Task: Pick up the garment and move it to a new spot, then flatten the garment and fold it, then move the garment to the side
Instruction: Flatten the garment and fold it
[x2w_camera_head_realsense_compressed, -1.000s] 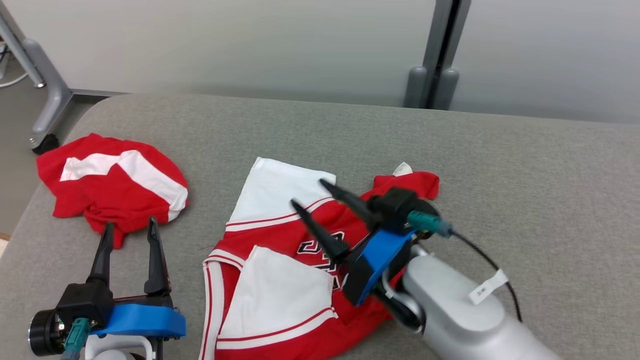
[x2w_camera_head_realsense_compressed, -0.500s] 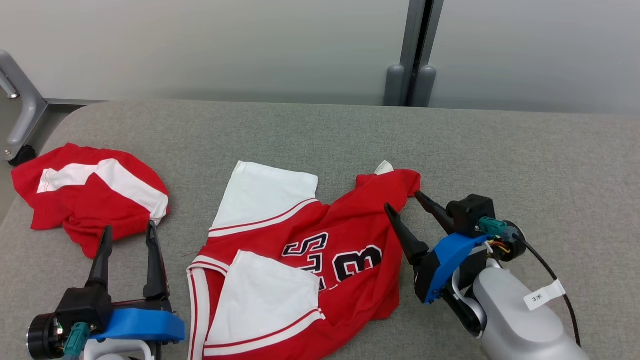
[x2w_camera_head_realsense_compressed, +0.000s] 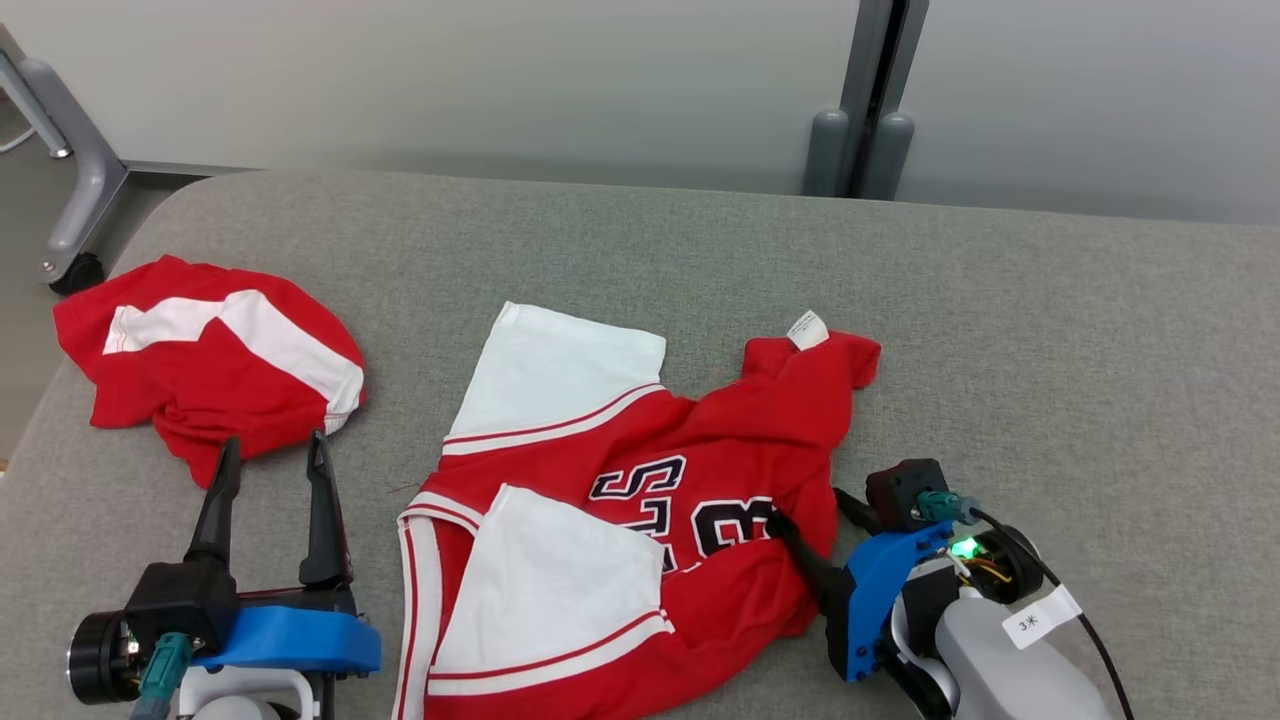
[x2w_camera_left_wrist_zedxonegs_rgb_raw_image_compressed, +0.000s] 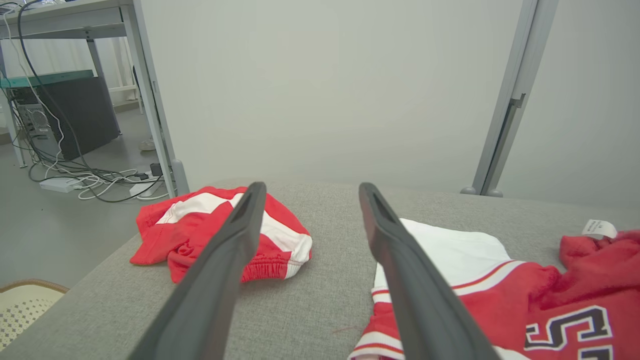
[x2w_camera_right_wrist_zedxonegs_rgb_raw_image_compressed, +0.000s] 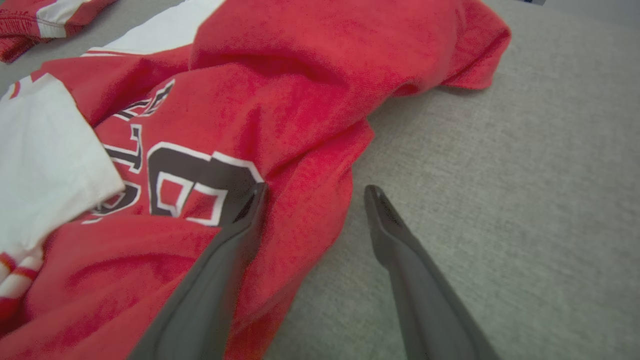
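Note:
The garment, a red jersey with white sleeves and black-and-white lettering, lies rumpled on the grey padded table. My right gripper is open and low at the jersey's right edge. In the right wrist view, the right gripper has one finger over the red cloth and the other over bare grey surface. The jersey's edge runs between them. My left gripper stands open near the front left, holding nothing. In the left wrist view, the left gripper points between the jersey and another red piece.
A second crumpled red-and-white garment lies at the table's left end, also seen as the red bundle. A grey post stands behind the table and a wheeled frame leg at far left. Cables lie on the floor.
My right gripper has drawn back from above the jersey's middle to its right edge and come down low, still open. The head camera has shifted. The left gripper has not moved.

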